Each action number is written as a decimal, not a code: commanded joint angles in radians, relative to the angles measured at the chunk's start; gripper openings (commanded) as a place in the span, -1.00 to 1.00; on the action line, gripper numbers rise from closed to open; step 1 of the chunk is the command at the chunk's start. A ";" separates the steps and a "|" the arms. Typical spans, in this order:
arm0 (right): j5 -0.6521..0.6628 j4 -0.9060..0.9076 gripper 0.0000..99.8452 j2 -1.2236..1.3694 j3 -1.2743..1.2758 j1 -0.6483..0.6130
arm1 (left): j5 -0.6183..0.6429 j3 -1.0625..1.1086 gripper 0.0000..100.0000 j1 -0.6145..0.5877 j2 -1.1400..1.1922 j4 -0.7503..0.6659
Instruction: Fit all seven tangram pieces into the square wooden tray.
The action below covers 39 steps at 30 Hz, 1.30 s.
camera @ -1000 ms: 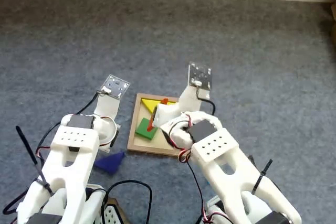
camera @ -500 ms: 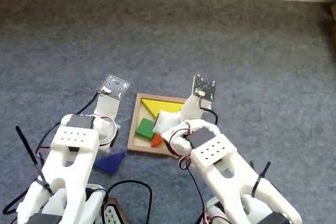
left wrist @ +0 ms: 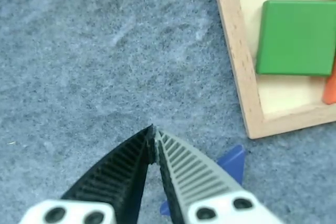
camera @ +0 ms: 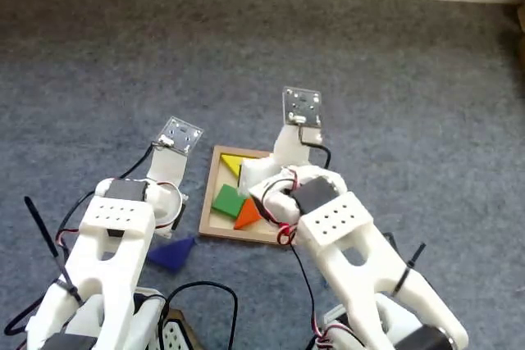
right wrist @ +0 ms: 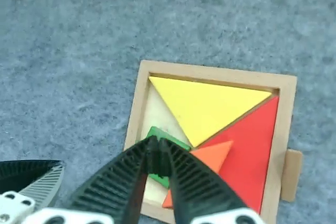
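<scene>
The square wooden tray (right wrist: 135,109) (camera: 208,198) (left wrist: 234,61) holds a yellow triangle (right wrist: 205,102) (camera: 234,164), a red triangle (right wrist: 253,150), a smaller orange triangle (right wrist: 211,156) (camera: 247,215) and a green square (left wrist: 296,38) (camera: 227,200) (right wrist: 164,134). A blue piece (left wrist: 231,161) (camera: 172,253) lies on the carpet just outside the tray's near left corner. My right gripper (right wrist: 157,144) is shut with nothing in it and hovers over the green square. My left gripper (left wrist: 153,130) is shut and empty over bare carpet, beside the blue piece and left of the tray.
Grey carpet (camera: 385,63) covers the whole work area, with open room beyond and to the right of the tray. A small wooden tab (right wrist: 290,174) sticks out from the tray's side. The left gripper's fingers (right wrist: 31,174) sit close to the tray's left side.
The orange triangle, tilted up at the right gripper a second ago, now lies flat in the tray by the green square. The right arm has shifted slightly. The left arm has not moved.
</scene>
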 commanded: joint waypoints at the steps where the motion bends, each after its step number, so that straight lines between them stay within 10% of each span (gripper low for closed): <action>1: 0.052 -0.084 -0.99 0.110 -0.056 0.016 | 0.000 0.001 -0.98 -0.013 -0.025 -0.012; 21: 0.267 0.180 -0.99 0.213 -0.051 0.137 | 0.000 0.001 -0.98 -0.013 -0.025 -0.012; 39: 0.269 -0.073 -0.99 0.323 -0.162 0.062 | 0.000 0.001 -0.98 -0.013 -0.025 -0.012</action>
